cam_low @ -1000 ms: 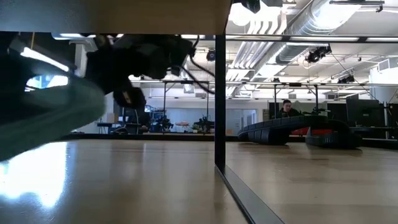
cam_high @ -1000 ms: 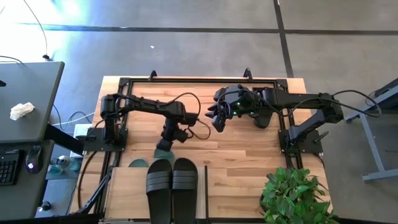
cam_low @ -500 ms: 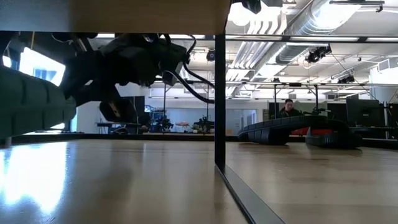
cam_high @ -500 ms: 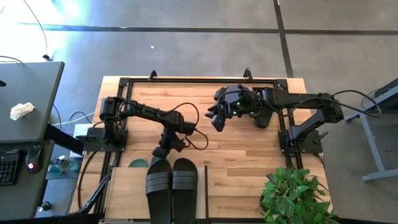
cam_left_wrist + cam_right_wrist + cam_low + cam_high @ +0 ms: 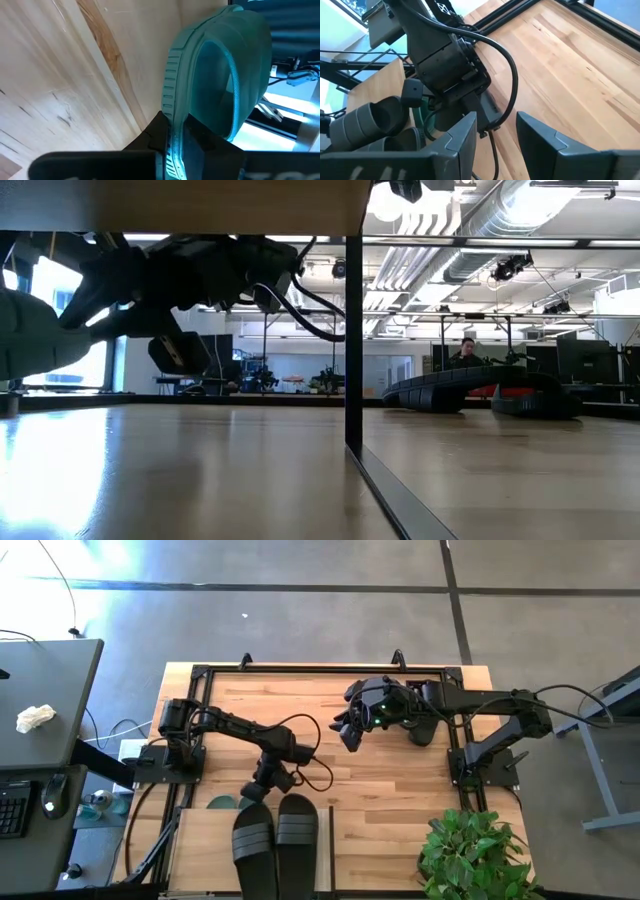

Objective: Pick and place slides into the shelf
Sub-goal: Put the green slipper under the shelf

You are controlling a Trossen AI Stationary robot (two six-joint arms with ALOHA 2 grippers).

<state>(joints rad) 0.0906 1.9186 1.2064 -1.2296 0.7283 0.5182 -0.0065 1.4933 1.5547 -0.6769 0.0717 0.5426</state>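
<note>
My left gripper (image 5: 262,786) is at the shelf's far edge, shut on a sage-green slide (image 5: 220,75), which also shows at the left of the low view (image 5: 30,345). Another green slide (image 5: 221,803) pokes out from under the shelf top (image 5: 205,845). A black pair (image 5: 275,837) lies on that top board. Two more black slides (image 5: 470,388) rest sole-down on the tabletop farther back. My right gripper (image 5: 348,736) hovers open over the table's middle, touching nothing. My left gripper pinches the green slide between its two fingers at the ribbed side edge of the sole (image 5: 172,131). The fingers slant down from the table's far side. The slide reaches away from the fingers, strap arch open to the camera, lifted clear of the lower board.
The shelf's dark upright post (image 5: 353,330) stands in the middle of the low view, with its top board just overhead. A potted plant (image 5: 475,855) sits at the table's near right corner. A person sits in the room behind (image 5: 465,352).
My left gripper has moved toward the table's near edge, up to the shelf, carrying the green slide. The slide has gone in under the shelf top and now shows farther left in the low view. My right arm has kept still.
</note>
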